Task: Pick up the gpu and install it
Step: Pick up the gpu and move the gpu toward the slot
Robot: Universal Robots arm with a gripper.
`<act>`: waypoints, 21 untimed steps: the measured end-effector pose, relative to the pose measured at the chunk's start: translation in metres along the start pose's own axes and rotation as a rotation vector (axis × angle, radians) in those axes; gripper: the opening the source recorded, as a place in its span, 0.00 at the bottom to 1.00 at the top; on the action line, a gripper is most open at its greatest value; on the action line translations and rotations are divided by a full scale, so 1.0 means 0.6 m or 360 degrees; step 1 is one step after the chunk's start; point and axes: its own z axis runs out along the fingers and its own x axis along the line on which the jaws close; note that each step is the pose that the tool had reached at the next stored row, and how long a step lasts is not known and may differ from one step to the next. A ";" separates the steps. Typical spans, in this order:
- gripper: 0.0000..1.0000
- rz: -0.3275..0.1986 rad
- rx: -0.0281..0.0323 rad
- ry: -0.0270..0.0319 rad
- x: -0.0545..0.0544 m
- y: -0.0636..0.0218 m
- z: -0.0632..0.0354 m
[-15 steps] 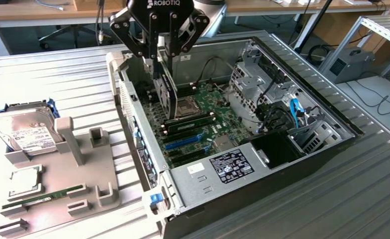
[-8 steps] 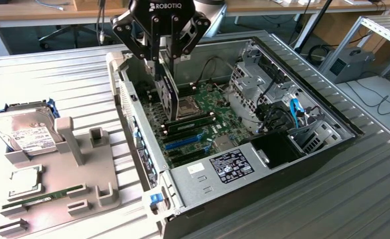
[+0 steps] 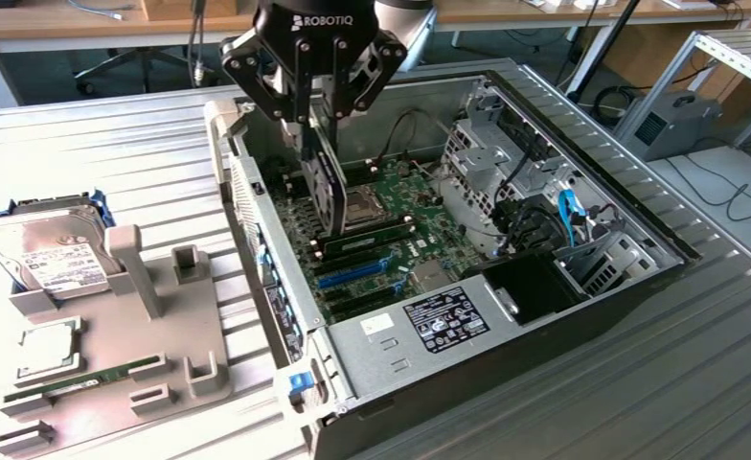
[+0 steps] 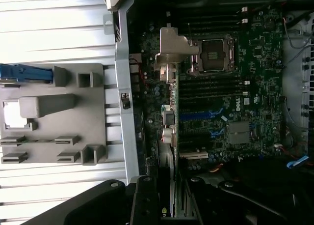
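Black Robotiq pincer clamps slim dark circuit-card gpu upright, edge downward over green motherboard, evidently not yet aligned for slot insertion.

arm: cut off by the exterior view's edge at twelve o'clock, just above the gripper.
gpu: upper end hidden inside the gripper's clamp; its face is too dark to make out parts.
motherboard: the strip behind the hanging card is hidden.
hard drive: at nine o'clock from the case; label print too small to read.
power supply label: print too small to read.
fixture: cut off at seven o'clock.
case: six o'clock corner cut off.
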 end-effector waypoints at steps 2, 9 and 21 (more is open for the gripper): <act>0.26 0.0000 0.00002 0.00001 -0.001 0.000 0.002; 0.26 0.0000 0.00001 0.00000 -0.002 0.001 0.011; 0.26 0.0000 0.00001 0.00000 -0.006 0.002 0.026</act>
